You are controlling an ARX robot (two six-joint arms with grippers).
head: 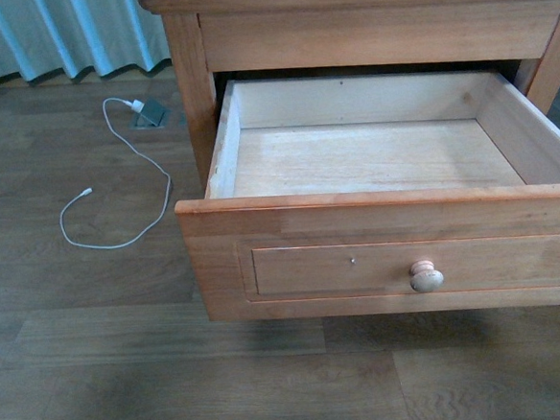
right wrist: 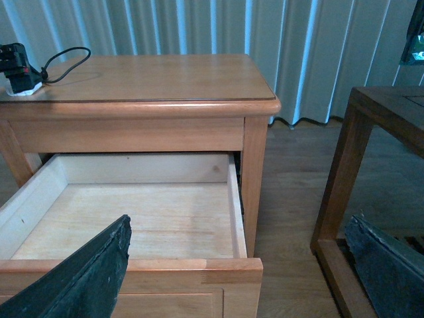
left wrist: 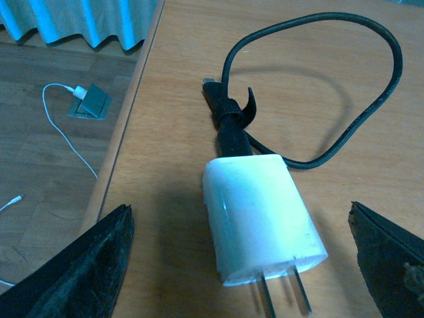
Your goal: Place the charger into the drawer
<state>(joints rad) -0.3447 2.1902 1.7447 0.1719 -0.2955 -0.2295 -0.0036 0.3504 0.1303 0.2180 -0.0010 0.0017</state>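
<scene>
- Wood floor [head: 128, 374], pale curtains [head: 56, 33], and a nightstand with its drawer [head: 375, 199] pulled out and nothing in it.
- The charger [left wrist: 262, 215] lies on the nightstand top [right wrist: 159, 79], close to one side edge, with its black cable [left wrist: 371, 99] looped behind it.
- Your left gripper [left wrist: 240, 209] is spread wide with a finger on each side of the charger, touching neither side. The right gripper [right wrist: 238, 222] is also released and hovers empty in front of the drawer.
- If you close off-centre, the smooth cube may twist or squirt out. Being so near the edge, it could drop to the floor.
- The prongs [left wrist: 285, 295] point toward your wrist, so a low approach may knock them.
- The cable loop may drag across the top or catch the drawer rim as you lower.
- Don't confuse it with the white cable [head: 116, 197] on the floor.
</scene>
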